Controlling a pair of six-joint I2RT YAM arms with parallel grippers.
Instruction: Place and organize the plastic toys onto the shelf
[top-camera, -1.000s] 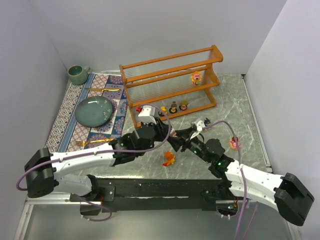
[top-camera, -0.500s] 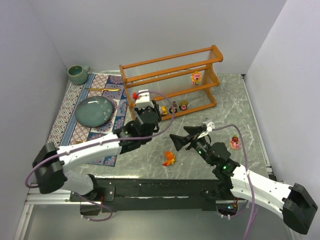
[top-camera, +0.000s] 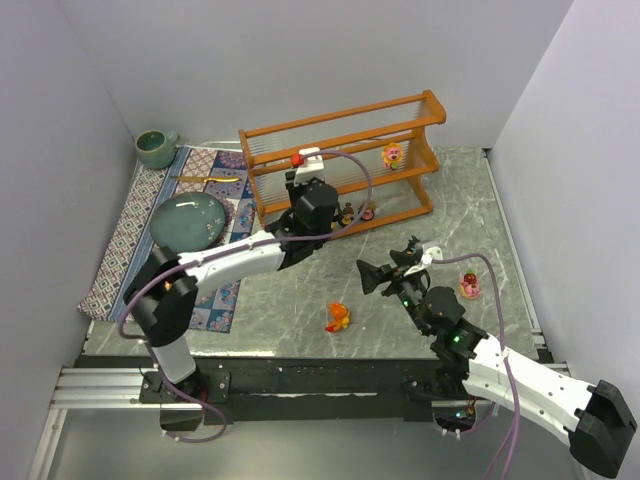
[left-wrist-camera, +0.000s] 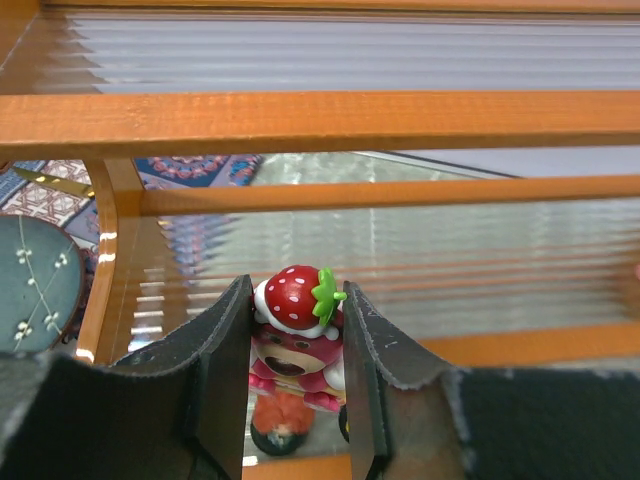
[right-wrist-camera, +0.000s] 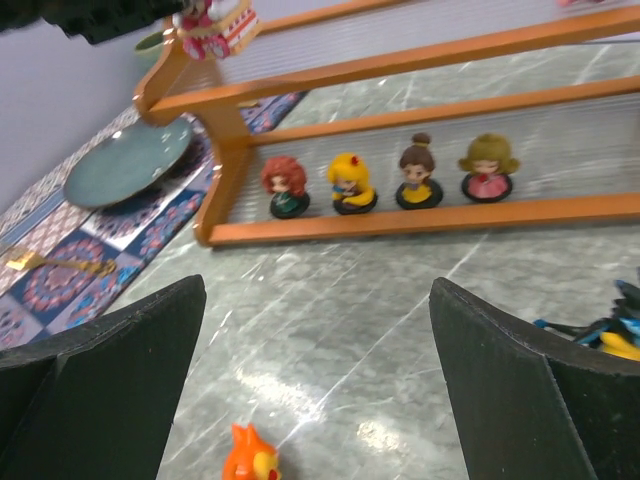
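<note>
left hand (left-wrist-camera: 295, 300) pinching strawberry toy (left-wrist-camera: 288, 340), near shelf rail (left-wrist-camera: 420, 194)

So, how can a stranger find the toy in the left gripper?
Find the orange shelf at the back. Near its left end the left gripper pinches a pink toy. Unlike the dolls on the bottom tier, it wears a strawberry hat.

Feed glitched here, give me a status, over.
Left gripper shut on strawberry-hat toy at the shelf. Right gripper open, empty. Orange toy and pink toy loose on table.
</note>
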